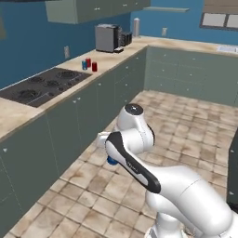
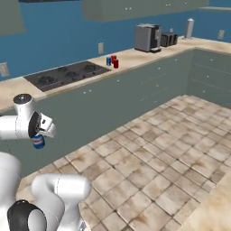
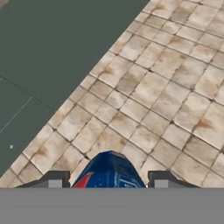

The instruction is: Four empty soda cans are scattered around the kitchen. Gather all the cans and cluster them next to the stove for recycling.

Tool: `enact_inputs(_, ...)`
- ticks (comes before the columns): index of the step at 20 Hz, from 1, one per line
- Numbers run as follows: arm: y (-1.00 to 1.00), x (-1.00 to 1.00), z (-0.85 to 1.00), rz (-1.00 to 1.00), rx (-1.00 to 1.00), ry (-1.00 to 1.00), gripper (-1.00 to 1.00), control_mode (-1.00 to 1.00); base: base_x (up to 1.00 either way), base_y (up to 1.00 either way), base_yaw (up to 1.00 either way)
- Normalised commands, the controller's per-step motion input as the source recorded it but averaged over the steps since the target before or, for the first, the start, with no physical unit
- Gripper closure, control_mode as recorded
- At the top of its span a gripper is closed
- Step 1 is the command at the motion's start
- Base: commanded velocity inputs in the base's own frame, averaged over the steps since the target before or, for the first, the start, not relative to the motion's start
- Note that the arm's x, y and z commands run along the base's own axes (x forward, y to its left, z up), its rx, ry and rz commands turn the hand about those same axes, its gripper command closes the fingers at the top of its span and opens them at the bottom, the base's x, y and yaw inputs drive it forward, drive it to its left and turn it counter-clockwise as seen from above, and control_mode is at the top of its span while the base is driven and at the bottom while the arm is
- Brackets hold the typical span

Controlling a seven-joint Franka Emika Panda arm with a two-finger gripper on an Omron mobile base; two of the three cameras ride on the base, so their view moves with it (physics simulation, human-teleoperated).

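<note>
My gripper (image 3: 107,179) is shut on a blue soda can (image 3: 108,170) with red and white marks, held above the tiled floor. In the right base view this can (image 2: 38,141) hangs under the hand (image 2: 39,133), in front of the lower cabinets. From the left base view a bit of its blue (image 1: 112,161) peeks out beneath the arm. The black stove (image 1: 44,85) (image 2: 67,73) lies in the counter. Just beyond the stove's far end stand a blue can (image 1: 84,65) (image 2: 108,61) and two red cans (image 1: 94,67) (image 2: 116,64), close together.
Grey-green lower cabinets (image 3: 48,52) run along the left under the counter (image 1: 14,116). A coffee machine (image 1: 107,38) (image 2: 146,37), a dark toaster (image 2: 168,39) and a silver canister (image 1: 136,27) stand farther down the counter. Tiled floor (image 2: 171,149) stretches open to the right.
</note>
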Motion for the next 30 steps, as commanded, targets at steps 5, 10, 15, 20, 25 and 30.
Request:
enact_inputs(5,0.0,0.0,0.0,0.0,0.0,0.0,1.0,1.0,0.72,0.03,-0.15)
enact_inputs(10,0.0,0.0,0.0,0.0,0.0,0.0,1.0,1.0,0.71,0.0,-0.14)
enact_inputs(15,0.0,0.0,0.0,0.0,0.0,0.0,1.0,1.0,0.73,0.0,-0.1)
enact_inputs(20,0.0,0.0,0.0,0.0,0.0,0.0,1.0,1.0,0.74,-0.01,-0.06)
enact_inputs(25,0.0,0.0,0.0,0.0,0.0,0.0,1.0,1.0,0.7,-0.05,-0.09)
enact_inputs(30,0.0,0.0,0.0,0.0,0.0,0.0,1.0,1.0,0.68,-0.05,-0.11)
